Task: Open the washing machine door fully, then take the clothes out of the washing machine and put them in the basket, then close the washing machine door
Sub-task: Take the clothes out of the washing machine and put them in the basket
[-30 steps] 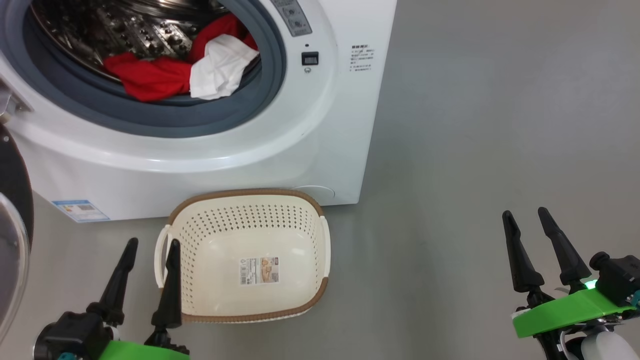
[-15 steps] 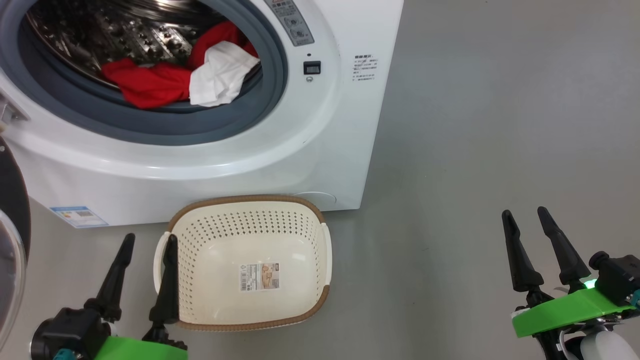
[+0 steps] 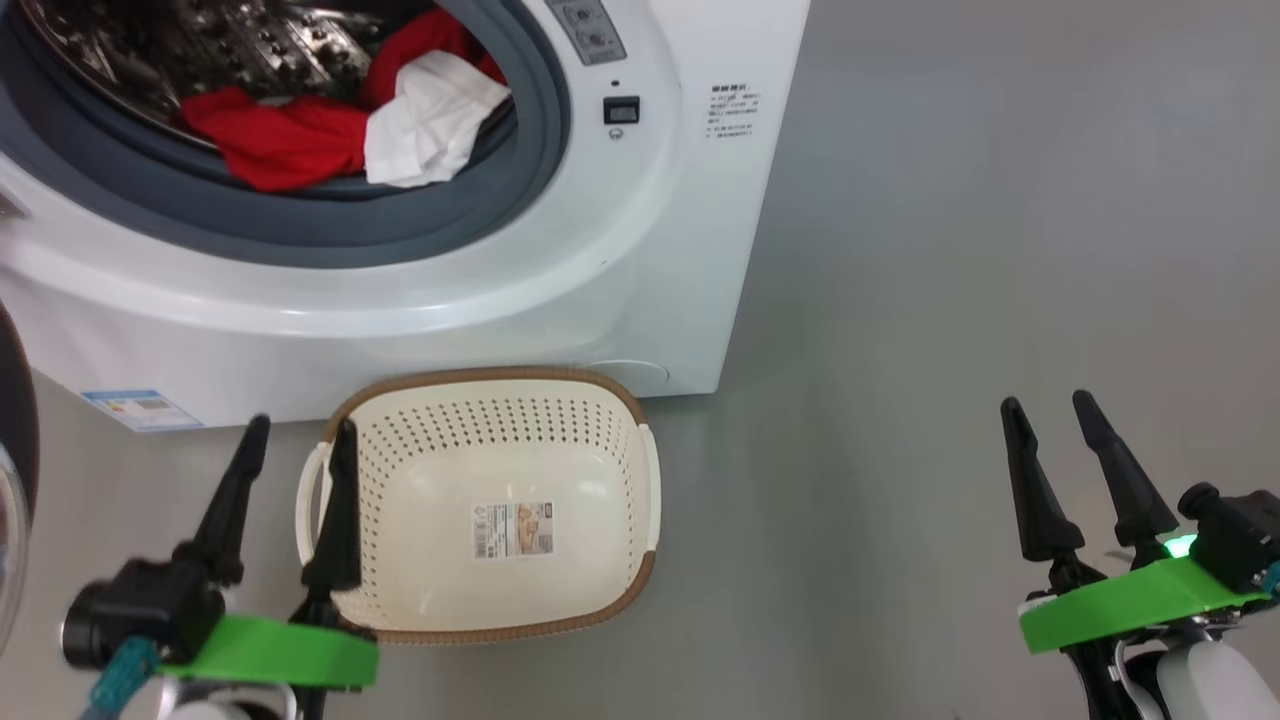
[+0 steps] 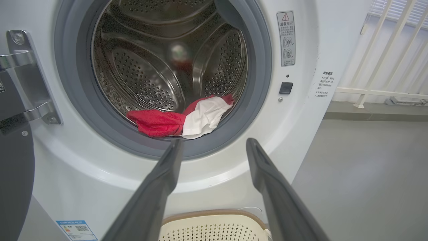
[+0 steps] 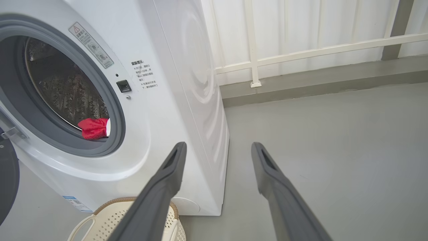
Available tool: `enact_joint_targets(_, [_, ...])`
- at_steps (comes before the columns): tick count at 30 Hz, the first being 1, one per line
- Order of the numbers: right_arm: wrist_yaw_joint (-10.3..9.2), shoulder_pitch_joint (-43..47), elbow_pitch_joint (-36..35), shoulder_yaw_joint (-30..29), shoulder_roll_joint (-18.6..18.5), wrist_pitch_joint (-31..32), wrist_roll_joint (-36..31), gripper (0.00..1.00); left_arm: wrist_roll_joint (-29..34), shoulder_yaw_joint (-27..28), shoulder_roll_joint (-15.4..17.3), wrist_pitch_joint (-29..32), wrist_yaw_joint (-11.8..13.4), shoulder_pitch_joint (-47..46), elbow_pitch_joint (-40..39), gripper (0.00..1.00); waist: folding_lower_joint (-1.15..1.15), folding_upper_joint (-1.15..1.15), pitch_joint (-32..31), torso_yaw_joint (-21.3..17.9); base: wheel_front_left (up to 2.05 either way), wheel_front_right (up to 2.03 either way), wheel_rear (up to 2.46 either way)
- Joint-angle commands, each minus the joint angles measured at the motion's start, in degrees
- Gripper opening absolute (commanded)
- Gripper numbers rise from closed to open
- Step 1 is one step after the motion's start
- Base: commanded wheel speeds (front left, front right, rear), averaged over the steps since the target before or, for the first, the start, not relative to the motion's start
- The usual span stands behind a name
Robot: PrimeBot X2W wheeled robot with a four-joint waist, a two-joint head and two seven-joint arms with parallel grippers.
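You're looking at the washing machine [image 3: 640, 250] standing with the washing machine door [image 4: 15, 180] swung wide open at its left. The red-and-white clothes [image 3: 290, 145] are lying bunched at its opening's lower lip, and the basket [image 3: 480, 440] is sitting upright close before it, sticker showing.

The floor [image 3: 950, 250] is smooth and grey, with soft light on it. At its far edge runs a low grey step [image 5: 317, 82]. On the step stands a white rail [image 5: 251, 40] with thin bars. Behind the step is a pale white wall [image 5: 294, 23]. A grey post [image 5: 394, 30] rises from the step, off to the right in the right wrist view.
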Motion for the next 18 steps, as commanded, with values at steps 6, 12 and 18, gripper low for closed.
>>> enact_joint_targets(6, [0.37,-3.86,-2.17,1.6,0.05,-0.37,0.25,1.0,2.27,0.5,1.02,-0.28,-0.31,-12.92,7.18,1.0,0.0,0.0,5.68,-1.5,0.0,0.0,0.0])
enact_joint_targets(12, [0.37,-5.81,-2.61,1.7,0.99,-0.37,0.49,1.0,4.52,-0.74,2.83,-0.28,-0.29,-25.81,16.43,1.0,0.0,0.0,10.67,-3.52,0.0,0.0,0.0])
enact_joint_targets(18, [0.37,-7.35,-2.96,1.42,1.71,-0.37,0.77,1.0,5.46,-1.83,4.33,-0.25,-0.28,-36.57,25.09,1.0,0.0,0.0,14.37,-5.0,0.0,0.0,0.0])
